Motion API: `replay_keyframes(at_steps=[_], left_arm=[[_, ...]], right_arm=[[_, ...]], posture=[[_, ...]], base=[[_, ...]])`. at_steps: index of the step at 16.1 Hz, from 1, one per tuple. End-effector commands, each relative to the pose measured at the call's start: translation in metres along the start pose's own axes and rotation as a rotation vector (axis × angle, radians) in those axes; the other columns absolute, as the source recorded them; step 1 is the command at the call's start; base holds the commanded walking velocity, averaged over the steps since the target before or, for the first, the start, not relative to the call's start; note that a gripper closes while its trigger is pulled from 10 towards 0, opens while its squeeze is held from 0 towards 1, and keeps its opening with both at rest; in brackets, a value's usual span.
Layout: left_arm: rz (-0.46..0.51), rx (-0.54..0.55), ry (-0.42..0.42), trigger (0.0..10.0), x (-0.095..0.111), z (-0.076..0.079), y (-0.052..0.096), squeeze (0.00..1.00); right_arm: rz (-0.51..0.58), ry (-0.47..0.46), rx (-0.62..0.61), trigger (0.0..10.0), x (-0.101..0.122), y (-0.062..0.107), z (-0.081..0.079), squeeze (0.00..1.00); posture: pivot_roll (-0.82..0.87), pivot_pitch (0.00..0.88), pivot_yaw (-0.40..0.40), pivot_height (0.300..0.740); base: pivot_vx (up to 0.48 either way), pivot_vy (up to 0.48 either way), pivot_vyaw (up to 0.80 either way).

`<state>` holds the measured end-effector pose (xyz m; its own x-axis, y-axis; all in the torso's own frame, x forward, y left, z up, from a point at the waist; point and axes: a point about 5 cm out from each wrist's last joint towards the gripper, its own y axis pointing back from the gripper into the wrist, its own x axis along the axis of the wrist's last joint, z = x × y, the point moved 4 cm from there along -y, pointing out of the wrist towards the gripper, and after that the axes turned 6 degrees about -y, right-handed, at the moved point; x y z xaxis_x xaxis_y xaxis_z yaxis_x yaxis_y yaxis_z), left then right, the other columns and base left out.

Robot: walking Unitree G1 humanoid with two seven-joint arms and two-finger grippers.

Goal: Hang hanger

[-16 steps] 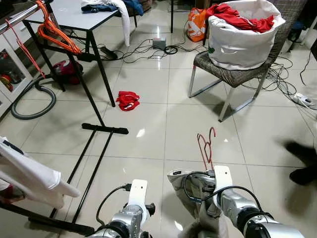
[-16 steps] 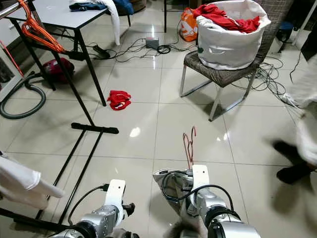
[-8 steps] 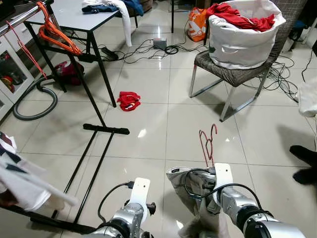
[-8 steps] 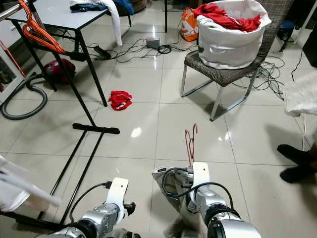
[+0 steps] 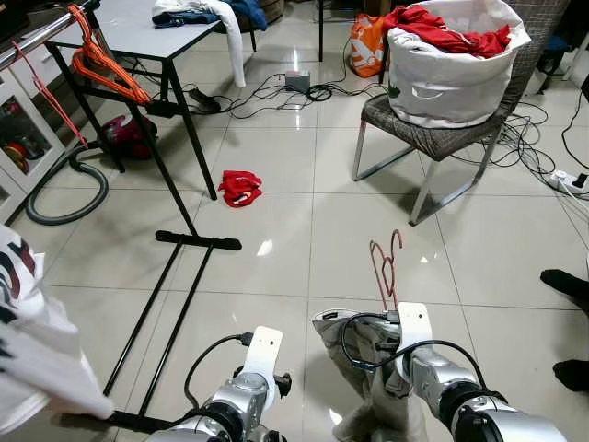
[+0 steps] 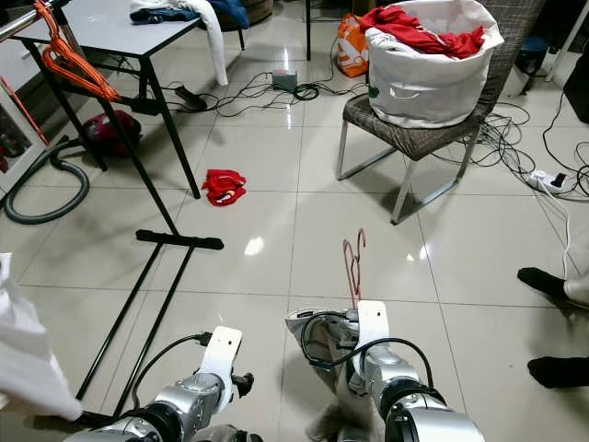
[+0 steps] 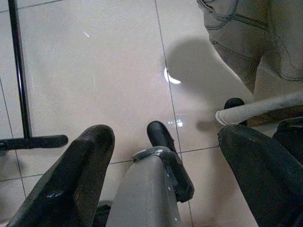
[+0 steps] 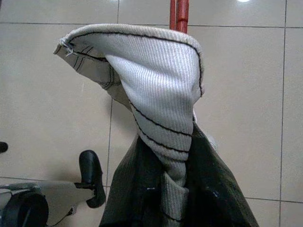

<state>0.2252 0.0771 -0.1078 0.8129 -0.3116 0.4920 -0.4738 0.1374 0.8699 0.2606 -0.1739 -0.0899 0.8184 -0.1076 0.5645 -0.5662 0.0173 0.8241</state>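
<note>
A red hanger (image 5: 385, 264) sticks up and forward from my right gripper (image 5: 394, 322), low in the head view. A grey ribbed garment (image 8: 156, 94) is draped over the hanger and hangs down between the black fingers (image 8: 213, 198), which are shut on it and the hanger. My left gripper (image 7: 163, 161) hangs low beside my leg, its two fingers (image 7: 75, 175) wide apart with nothing between them. The black clothes rack (image 5: 197, 241) stands to the left. Its rail (image 5: 41, 32) at the top left carries orange hangers (image 5: 103, 72).
A blurred white garment (image 5: 32, 359) fills the lower left edge. A chair (image 5: 423, 138) with a white bag of red clothes (image 5: 446, 55) stands ahead right. A red cloth (image 5: 239, 187), cables (image 5: 276, 92) and a vacuum hose (image 5: 55, 207) lie on the floor. A person's feet (image 5: 566, 284) are at the right.
The white garment at the left has swung down towards the lower left corner. The white cloth at the right edge is gone and the person's feet have shifted. My arms have hardly moved.
</note>
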Motion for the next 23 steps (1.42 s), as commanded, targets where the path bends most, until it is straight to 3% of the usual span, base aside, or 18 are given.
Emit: replay_keyframes(at_steps=[1,10,12,14,17,23], left_arm=[[-0.002,0.002,-0.034,10.0,0.003,-0.003,0.000,0.00],[0.008,-0.001,-0.142,10.0,0.012,-0.009,0.000,0.00],[0.020,-0.078,-0.173,10.0,0.014,-0.003,0.001,0.00],[0.024,-0.078,-0.179,10.0,0.016,-0.003,0.001,0.00],[0.024,-0.059,-0.271,10.0,0.019,-0.007,0.001,0.00],[0.020,-0.086,-0.376,10.0,0.021,-0.005,0.001,0.00]], right_arm=[[0.068,0.024,0.014,10.0,0.021,0.000,-0.006,0.00],[0.064,0.018,0.008,10.0,0.020,0.000,-0.004,0.00],[0.060,0.016,0.006,10.0,0.019,0.000,-0.003,0.00],[0.059,0.022,0.005,10.0,0.018,0.000,-0.002,0.00],[0.061,0.027,-0.001,10.0,0.019,0.000,0.000,0.00],[0.059,-0.008,-0.010,10.0,0.017,0.001,0.003,0.00]], posture=[[-0.09,0.000,0.099,0.740],[-0.10,0.000,0.098,0.740],[-0.10,0.000,0.097,0.740],[-0.11,0.000,0.098,0.740],[-0.12,0.000,0.100,0.740],[-0.14,0.000,0.118,0.740]], base=[[0.000,0.000,0.00],[0.000,0.000,0.00],[0.000,0.000,0.00],[0.000,0.000,0.00],[0.000,0.000,0.00],[0.000,0.000,0.00]])
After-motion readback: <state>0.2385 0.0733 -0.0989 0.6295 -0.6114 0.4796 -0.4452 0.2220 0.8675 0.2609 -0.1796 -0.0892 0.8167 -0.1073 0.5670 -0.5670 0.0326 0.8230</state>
